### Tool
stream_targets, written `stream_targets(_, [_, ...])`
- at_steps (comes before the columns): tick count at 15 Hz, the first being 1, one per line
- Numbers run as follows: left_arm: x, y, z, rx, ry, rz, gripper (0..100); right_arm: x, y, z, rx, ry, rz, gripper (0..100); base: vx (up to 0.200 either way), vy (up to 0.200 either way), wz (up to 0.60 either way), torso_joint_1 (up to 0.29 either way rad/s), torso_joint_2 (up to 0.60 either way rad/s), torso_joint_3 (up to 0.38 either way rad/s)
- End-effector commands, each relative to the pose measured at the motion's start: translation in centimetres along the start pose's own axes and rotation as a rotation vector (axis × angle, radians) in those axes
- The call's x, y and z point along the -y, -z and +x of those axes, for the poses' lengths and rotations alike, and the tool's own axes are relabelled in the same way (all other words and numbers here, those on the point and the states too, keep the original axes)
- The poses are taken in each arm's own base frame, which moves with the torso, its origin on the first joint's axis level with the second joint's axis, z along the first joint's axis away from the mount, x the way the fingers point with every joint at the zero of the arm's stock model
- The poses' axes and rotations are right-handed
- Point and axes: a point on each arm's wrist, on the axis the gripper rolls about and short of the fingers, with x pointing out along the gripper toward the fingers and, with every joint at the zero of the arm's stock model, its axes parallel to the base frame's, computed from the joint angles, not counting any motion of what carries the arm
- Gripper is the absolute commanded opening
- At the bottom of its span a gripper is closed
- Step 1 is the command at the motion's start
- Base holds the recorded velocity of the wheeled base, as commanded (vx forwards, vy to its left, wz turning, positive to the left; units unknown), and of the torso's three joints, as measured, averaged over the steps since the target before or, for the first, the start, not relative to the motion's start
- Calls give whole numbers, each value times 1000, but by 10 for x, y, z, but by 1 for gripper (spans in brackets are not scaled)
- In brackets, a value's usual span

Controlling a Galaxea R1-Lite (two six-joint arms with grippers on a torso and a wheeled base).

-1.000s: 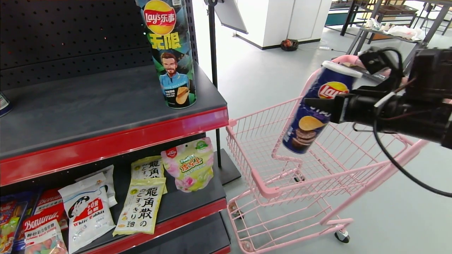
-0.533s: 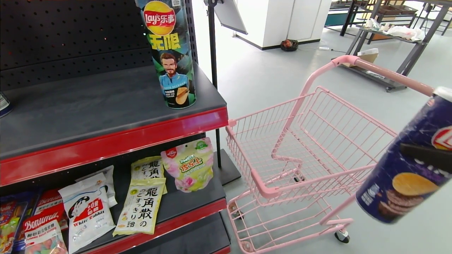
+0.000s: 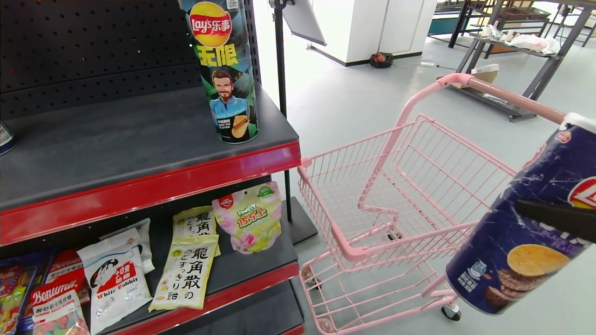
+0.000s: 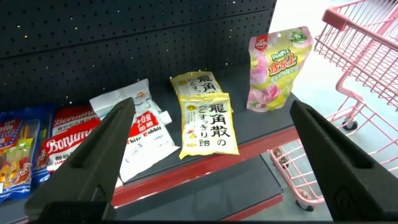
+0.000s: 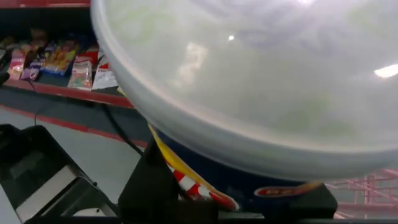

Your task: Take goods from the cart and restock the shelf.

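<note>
The glossy blue chip can [image 3: 521, 223], tilted in the right gripper's [image 5: 227, 205] clamp, has edged left at the right side of the pink wire cart [image 3: 372, 186]. The left gripper [image 4: 211, 162] gapes wide before flat snack bags [image 3: 186, 272] on the lower board. A tall green can [image 3: 228, 79] stands upright on the matte grey shelf [image 3: 116, 139].

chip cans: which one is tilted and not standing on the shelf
The dark blue chip can, held in the right gripper beside the pink cart, is the tilted one. The green chip can stands upright on the top shelf.
</note>
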Motion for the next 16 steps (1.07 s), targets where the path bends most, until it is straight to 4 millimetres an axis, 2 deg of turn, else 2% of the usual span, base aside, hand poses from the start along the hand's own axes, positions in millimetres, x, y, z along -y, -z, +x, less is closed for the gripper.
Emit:
stream_targets(1, [0,0,0,0,-1,1,100,2,4,21,-69,-22,-52,0,0,0,0,0,0,0])
stream_targets(4, [0,0,0,0,0,1,100,9,4,33,-107,67,-124,0,0,0,0,0,0,0])
stream_targets(9, [0,0,0,2,2,1,100,9,9,32,-124,79,-127,0,0,0,0,0,0,0])
stream_targets(14, [0,0,0,0,0,2,100,8,9,32,-123,81,-129,0,-200,0,0,3,2,2])
stream_targets(16, [0,0,0,0,0,2,100,9,10,32,-126,82,-130,0,0,0,0,0,0,0])
